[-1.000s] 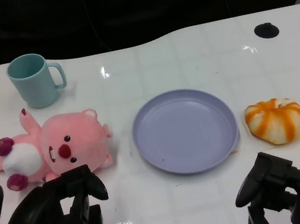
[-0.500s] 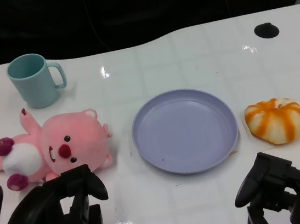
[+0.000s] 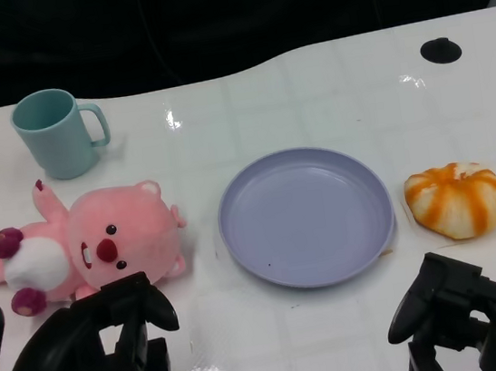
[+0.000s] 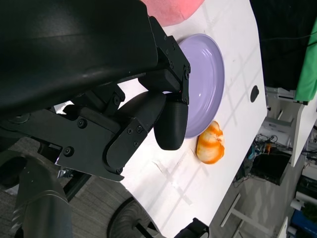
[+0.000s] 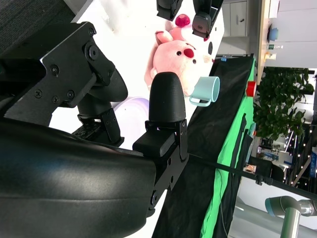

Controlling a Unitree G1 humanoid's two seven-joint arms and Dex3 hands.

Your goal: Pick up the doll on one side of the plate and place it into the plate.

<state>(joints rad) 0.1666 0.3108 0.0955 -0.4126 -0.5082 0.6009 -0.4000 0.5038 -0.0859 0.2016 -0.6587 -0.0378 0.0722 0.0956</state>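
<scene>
1. Your pink doll (image 3: 91, 245) lies on its back near the left edge of the white table (image 3: 309, 95), its head toward the plate (image 3: 305, 215) and its feet toward the left edge; a narrow strip of bare table separates its head from the plate's rim.
2. The lavender plate sits around the middle of the table and holds nothing (a small dark speck shows on its near-left inner surface).
3. Your left hand (image 3: 96, 352) hangs at the near edge, just in front of the doll's head. Its fingers are curled loosely with gaps between them and nothing in them; from the head view you cannot tell whether the fingertips touch the doll, though they appear to stop just short of it.
4. Your right hand (image 3: 472, 321) sits at the near right corner, in front of the orange-and-white striped pumpkin toy (image 3: 456, 199). Its fingers are likewise parted and hold nothing, well short of that toy.
5. The pumpkin toy rests just beside the plate's right rim, apart from it.
6. A teal mug (image 3: 56, 133) stands upright toward the far left corner, beyond the doll, its handle pointing toward the plate side.
7. A small black round mark (image 3: 441, 50) lies near the far right corner.
</scene>
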